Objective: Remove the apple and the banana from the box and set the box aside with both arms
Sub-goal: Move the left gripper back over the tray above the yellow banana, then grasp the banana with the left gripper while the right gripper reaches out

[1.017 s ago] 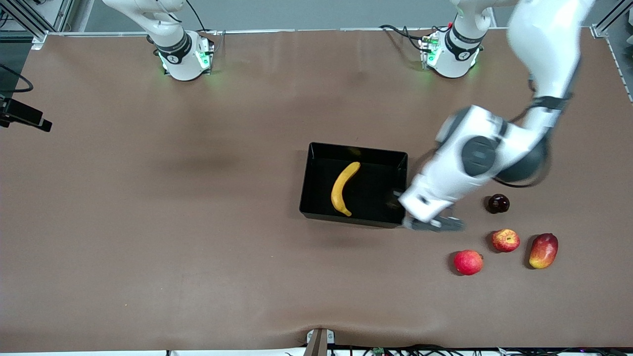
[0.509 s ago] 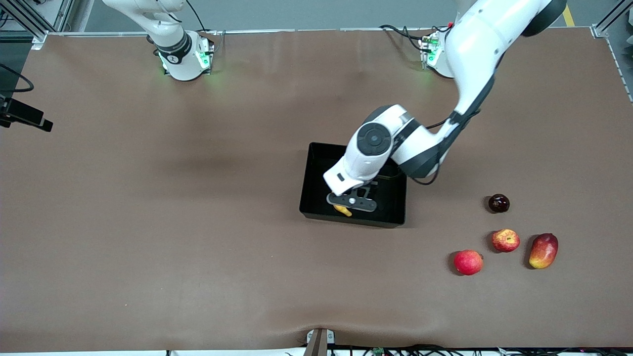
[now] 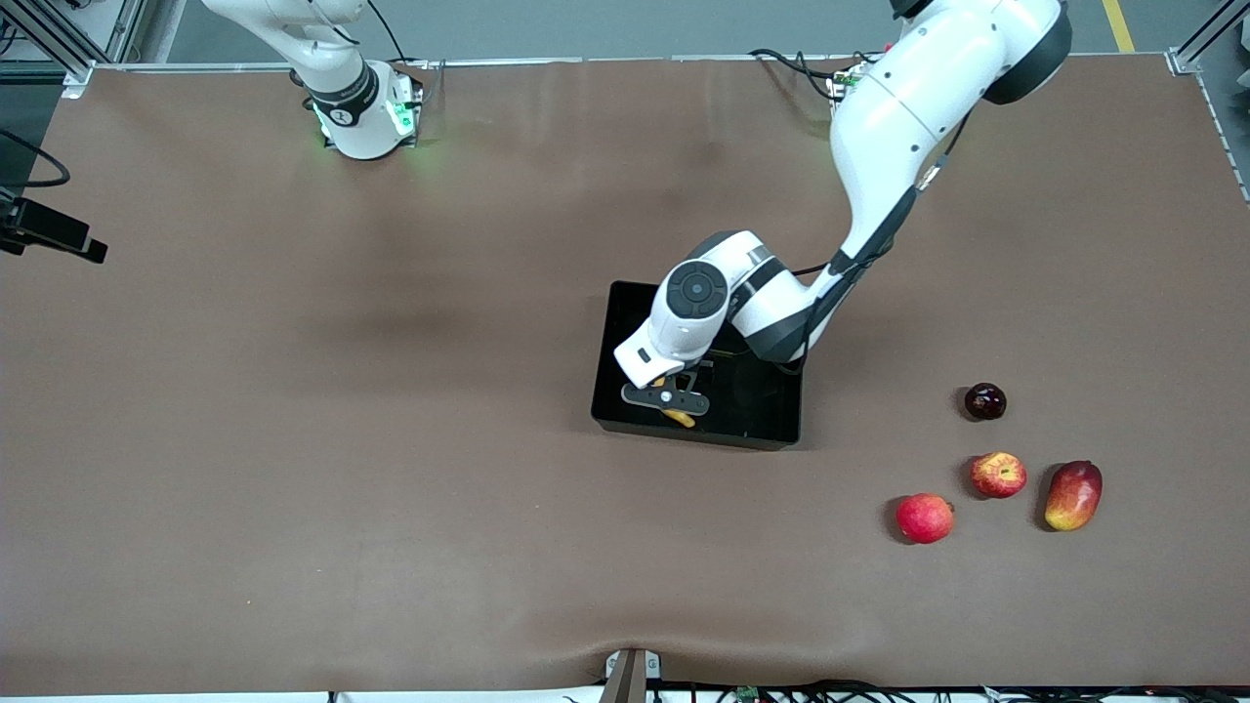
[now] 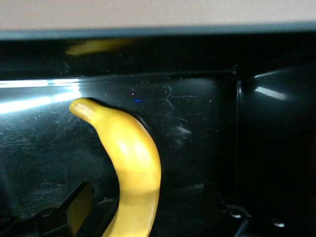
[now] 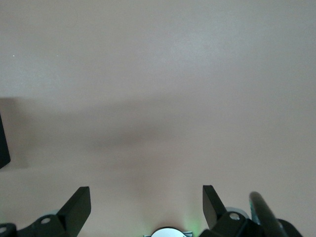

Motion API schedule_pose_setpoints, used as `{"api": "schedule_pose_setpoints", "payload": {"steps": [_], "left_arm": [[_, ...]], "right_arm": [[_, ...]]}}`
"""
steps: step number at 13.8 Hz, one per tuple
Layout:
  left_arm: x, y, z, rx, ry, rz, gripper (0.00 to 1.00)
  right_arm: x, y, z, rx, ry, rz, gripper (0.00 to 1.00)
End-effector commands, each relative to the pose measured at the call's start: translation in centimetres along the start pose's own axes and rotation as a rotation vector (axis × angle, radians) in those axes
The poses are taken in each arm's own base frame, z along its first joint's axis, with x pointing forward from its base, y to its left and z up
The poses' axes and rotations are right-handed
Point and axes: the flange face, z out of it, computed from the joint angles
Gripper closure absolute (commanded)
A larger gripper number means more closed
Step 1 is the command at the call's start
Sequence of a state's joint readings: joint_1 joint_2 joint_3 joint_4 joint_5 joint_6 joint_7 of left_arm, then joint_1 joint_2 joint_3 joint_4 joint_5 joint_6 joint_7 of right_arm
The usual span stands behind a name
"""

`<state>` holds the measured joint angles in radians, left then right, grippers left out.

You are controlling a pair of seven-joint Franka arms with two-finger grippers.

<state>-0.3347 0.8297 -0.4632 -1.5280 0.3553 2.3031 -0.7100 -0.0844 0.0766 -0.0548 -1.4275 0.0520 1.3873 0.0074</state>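
Note:
The black box [image 3: 757, 415] lies mid-table with the yellow banana [image 3: 678, 418] inside it, mostly hidden under my left arm. My left gripper [image 3: 667, 397] is down in the box, open. In the left wrist view the banana [image 4: 131, 163] runs between the two fingers [image 4: 79, 207] with a gap on each side, above the box floor [image 4: 197, 123]. The apple [image 3: 998, 475], red streaked with yellow, sits on the table toward the left arm's end, nearer the front camera than the box. My right gripper [image 5: 145, 207] hangs open over bare table, at the left edge of the front view.
Near the apple lie a pinkish-red round fruit [image 3: 924, 517], a red-and-yellow mango [image 3: 1072, 495] and a small dark fruit [image 3: 984, 401]. The right arm's base [image 3: 363, 112] stands at the table's back edge, the arm waiting.
My left arm swung from beside the box, over the table near the loose fruits, into the box and came down around the banana. The right arm has not moved.

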Motion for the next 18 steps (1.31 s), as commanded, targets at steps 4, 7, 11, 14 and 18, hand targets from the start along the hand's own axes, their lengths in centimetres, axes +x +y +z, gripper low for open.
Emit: {"api": "schedule_pose_setpoints", "payload": {"steps": [4, 7, 11, 14, 18], "left_arm": [[-0.3, 0.7, 0.8, 0.018, 0.015, 0.006, 0.78], [-0.1, 1.2, -1.1, 0.025, 0.033, 0.020, 1.00], [0.1, 1.2, -4.6, 0.053, 0.048, 0.026, 1.00], [0.2, 0.6, -9.8, 0.089, 0.061, 0.039, 1.00], [2.1, -3.9, -16.7, 0.101, 0.109, -0.044, 1.00]], "right_arm": [[3.1, -4.2, 2.6, -0.059, 0.029, -0.075, 0.00], [4.6, -4.9, 5.2, -0.079, -0.008, -0.091, 0.00], [6.5, -4.3, 8.4, -0.093, -0.060, -0.080, 0.00], [7.0, -4.8, 8.9, -0.075, -0.077, -0.067, 0.00], [5.9, -8.8, 11.4, 0.014, -0.150, -0.111, 0.00]]}}
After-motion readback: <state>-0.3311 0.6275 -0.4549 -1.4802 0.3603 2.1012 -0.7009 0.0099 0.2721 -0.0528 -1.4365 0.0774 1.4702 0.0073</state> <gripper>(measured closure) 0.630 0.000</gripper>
